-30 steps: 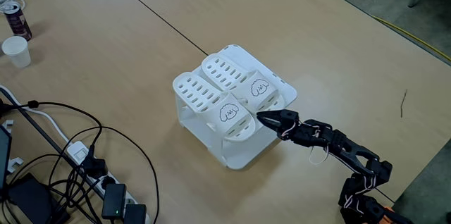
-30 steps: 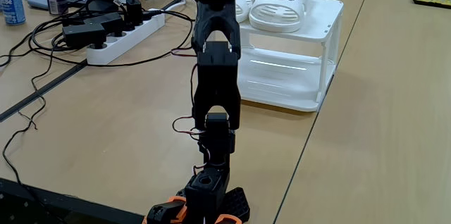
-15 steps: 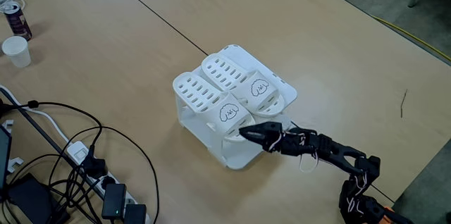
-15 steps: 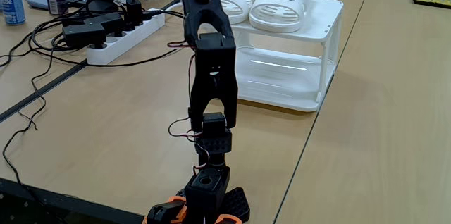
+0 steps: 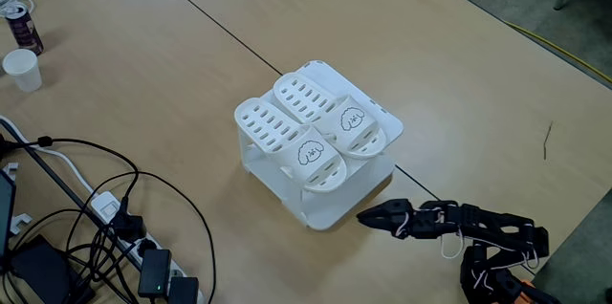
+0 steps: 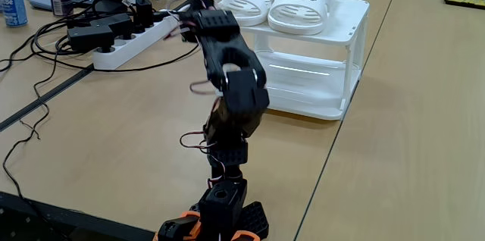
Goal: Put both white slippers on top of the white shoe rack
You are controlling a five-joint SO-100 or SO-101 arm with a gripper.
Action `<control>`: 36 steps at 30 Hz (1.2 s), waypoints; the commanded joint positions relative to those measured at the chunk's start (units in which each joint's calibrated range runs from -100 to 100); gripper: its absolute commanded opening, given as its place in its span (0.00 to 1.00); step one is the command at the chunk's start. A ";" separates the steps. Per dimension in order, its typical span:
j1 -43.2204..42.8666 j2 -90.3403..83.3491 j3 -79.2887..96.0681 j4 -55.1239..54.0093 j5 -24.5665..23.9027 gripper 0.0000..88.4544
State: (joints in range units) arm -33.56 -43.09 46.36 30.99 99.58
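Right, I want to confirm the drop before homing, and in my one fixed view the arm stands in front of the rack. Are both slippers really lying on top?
Observer: Yes. Seen from above, one white slipper and the other white slipper lie side by side, soles down, on the white shoe rack.
Operator: Is the gripper clear of it?
Observer: Yes. The gripper is held well above the table off the rack's near corner, apart from it, and its jaws look closed with nothing in them.

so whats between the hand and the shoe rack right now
Nothing: in a fixed view only bare table separates the hand from the white shoe rack.
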 commanded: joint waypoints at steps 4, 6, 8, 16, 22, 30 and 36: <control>7.08 -10.88 9.25 -0.96 0.42 0.01; 10.04 -13.41 12.50 -1.05 0.42 0.01; 13.25 -16.86 16.38 -1.05 0.42 0.01; 26.81 -32.17 31.72 -5.71 0.42 0.01; 27.72 -41.76 42.81 -18.74 0.42 0.01; 27.72 -56.49 53.28 -37.37 0.42 0.01; 27.72 -56.07 52.74 -59.29 0.42 0.01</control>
State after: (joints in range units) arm -6.14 -98.10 99.28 -14.85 99.58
